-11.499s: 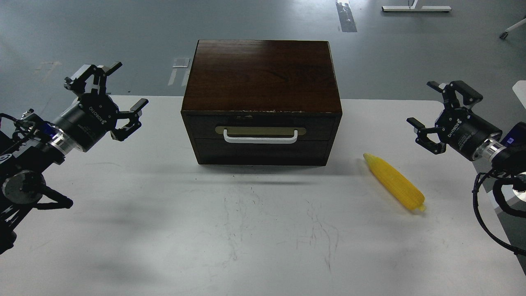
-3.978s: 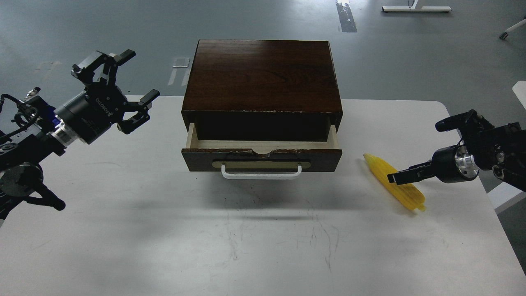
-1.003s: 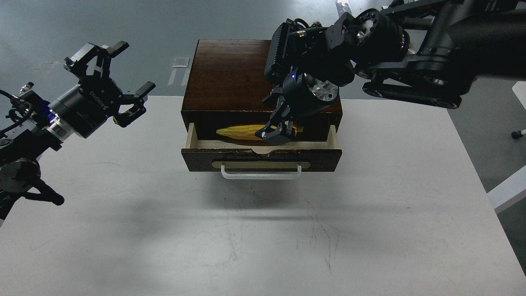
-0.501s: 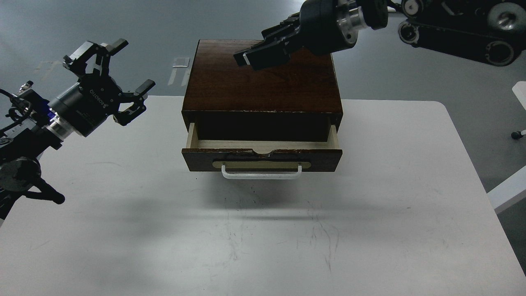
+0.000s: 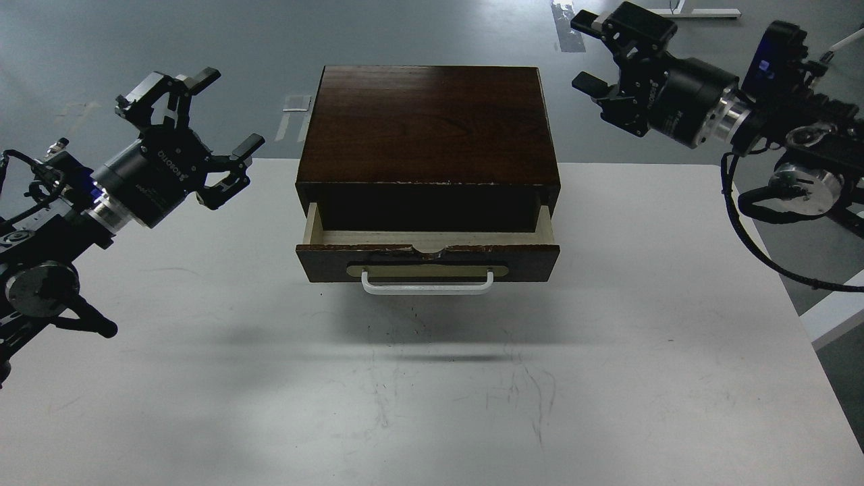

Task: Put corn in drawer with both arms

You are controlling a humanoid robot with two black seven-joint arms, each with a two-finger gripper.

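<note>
2 black arms frame the scene, 1 at each side. At far left, the left gripper (image 5: 202, 111) hangs in the air above the left part of the white table (image 5: 202, 378), its fingers spread wide with nothing between them; the ROBOTIQ lettering shows on its body. It sits well apart from the dark brown wooden cabinet (image 5: 428, 125) at the table's far middle. Out of that cabinet's front the drawer (image 5: 428, 253) is pulled partway, its pale wood rim showing at the sides and front edge, and its white bar handle (image 5: 427, 286) on the brass-coloured oval plate faces the near side. The part of the drawer under the cabinet top lies in deep shadow, and the corn cannot be seen there or anywhere on the table; whether it rests in that dark recess cannot be told. Faint scratch marks cross the tabletop in front of the drawer. At upper right, the right gripper (image 5: 611, 50) hovers beyond the cabinet's right rear corner, over grey floor, its fingers parted and holding nothing.
</note>
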